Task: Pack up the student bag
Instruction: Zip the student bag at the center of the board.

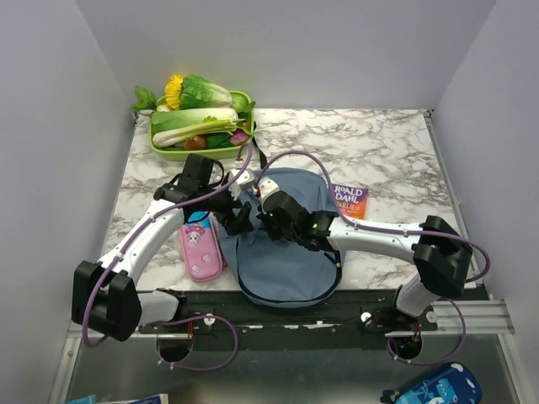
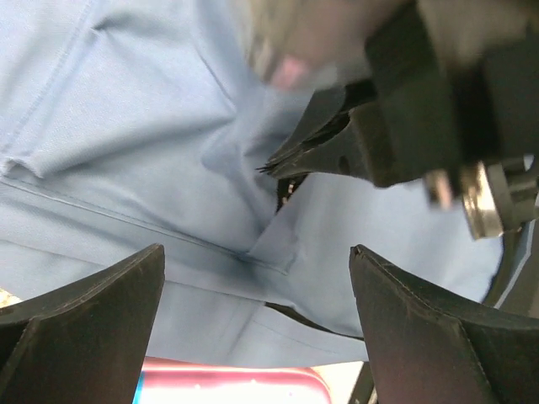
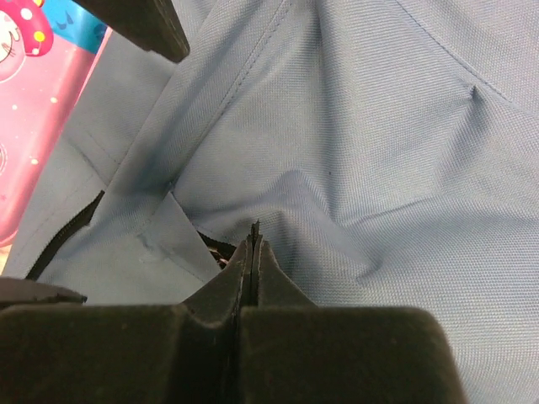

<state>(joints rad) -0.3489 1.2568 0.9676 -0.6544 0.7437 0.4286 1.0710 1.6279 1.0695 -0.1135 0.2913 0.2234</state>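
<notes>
The orange book (image 1: 352, 200) is partly hidden where it meets the student bag (image 1: 286, 273), and its small print is unreadable. The left arm (image 1: 160, 227) covers the far end of the pink pencil case (image 1: 202, 254). At the near right, the picture's edge cuts off a blue printed pouch (image 1: 438, 389).

Matt woven-cloth student bag (image 3: 404, 135)

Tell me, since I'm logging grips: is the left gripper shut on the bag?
No, the left gripper has its fingers wide apart over the student bag, holding nothing.
</notes>
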